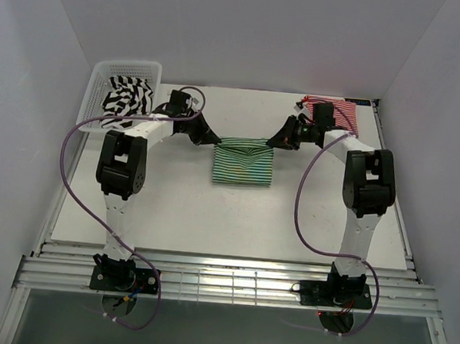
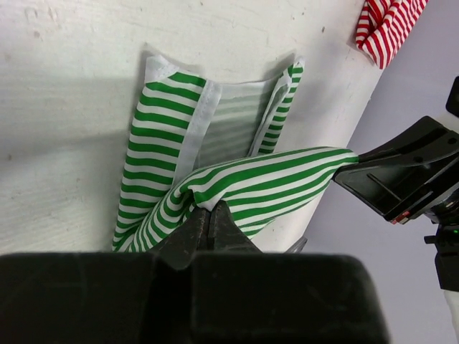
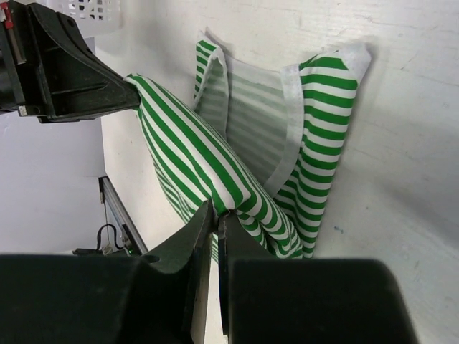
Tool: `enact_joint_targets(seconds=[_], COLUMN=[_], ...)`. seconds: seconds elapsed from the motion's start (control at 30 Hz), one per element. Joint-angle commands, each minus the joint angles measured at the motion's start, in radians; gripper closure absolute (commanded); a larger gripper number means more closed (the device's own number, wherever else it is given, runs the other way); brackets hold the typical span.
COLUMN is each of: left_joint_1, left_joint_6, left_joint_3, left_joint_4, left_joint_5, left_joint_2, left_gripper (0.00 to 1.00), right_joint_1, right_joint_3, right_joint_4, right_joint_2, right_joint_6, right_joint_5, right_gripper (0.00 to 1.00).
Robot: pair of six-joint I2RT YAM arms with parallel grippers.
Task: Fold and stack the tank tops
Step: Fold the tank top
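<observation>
Green-and-white cloth, thin and limp, sags between two pinches. My left end effector point(image 2: 209, 215) is clamped on one corner of the green top point(image 1: 242, 163), and my right end effector point(image 3: 215, 215) is clamped on the other.

I judge it light, soft and apt to bunch or slip, so corners and hems are the places to take it.

It lies on the worktop point(image 1: 171, 215), right of the basket point(image 1: 102, 70) and nearer me. The black-and-white top point(image 1: 128, 96) sits in the basket. The red top point(image 1: 334, 112) lies far right of the basket, partly hidden behind my right arm.

How many layers each pinch holds, I cannot tell.
</observation>
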Motion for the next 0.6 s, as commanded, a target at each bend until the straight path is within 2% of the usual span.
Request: enact_joint_targets(seconds=[0.0,0.1,0.17,0.2,0.23,0.3,0.33,0.37,0.4,0.47,0.57], left_joint_1=[0.014,0.013,0.014,0.014,0.014,0.014,0.014,0.014,0.014,0.01,-0.006], left_joint_6=[0.019,0.022,0.022,0.024,0.025,0.027,0.027,0.031,0.034,0.041,0.054], left_joint_3=[0.054,0.068,0.072,0.08,0.083,0.089,0.091,0.091,0.089,0.072,0.026], left_joint_4=[0.009,0.015,0.028,0.028,0.035,0.045,0.057,0.058,0.061,0.074,0.083], left_joint_5=[-0.039,-0.042,-0.047,-0.048,-0.04,-0.03,-0.027,-0.025,-0.027,-0.027,-0.037], left_joint_2=[0.011,0.029,0.035,0.037,0.038,0.031,0.023,0.003,-0.009,-0.038,-0.109], left_gripper=[0.98,0.92,0.73,0.67,0.51,0.35,0.3,0.19,0.15,0.03,0.02], right_joint_1=[-0.008,-0.008,-0.008,-0.008,-0.008,-0.008,-0.008,-0.01,-0.008,-0.01,-0.004], right_joint_3=[0.036,0.043,0.055,0.062,0.068,0.079,0.079,0.079,0.077,0.063,-0.018], right_joint_4=[0.103,0.123,0.129,0.156,0.158,0.158,0.155,0.148,0.138,0.086,0.074], right_joint_2=[0.031,0.059,0.082,0.088,0.092,0.088,0.079,0.07,0.044,-0.008,-0.097], right_joint_6=[0.013,0.019,0.03,0.03,0.032,0.029,0.024,0.015,0.001,-0.042,-0.069], right_joint_5=[-0.009,-0.006,-0.018,-0.027,-0.03,-0.035,-0.033,-0.033,-0.033,-0.024,0.009], right_gripper=[0.92,0.89,0.82,0.68,0.62,0.45,0.41,0.37,0.22,0.12,0.1])
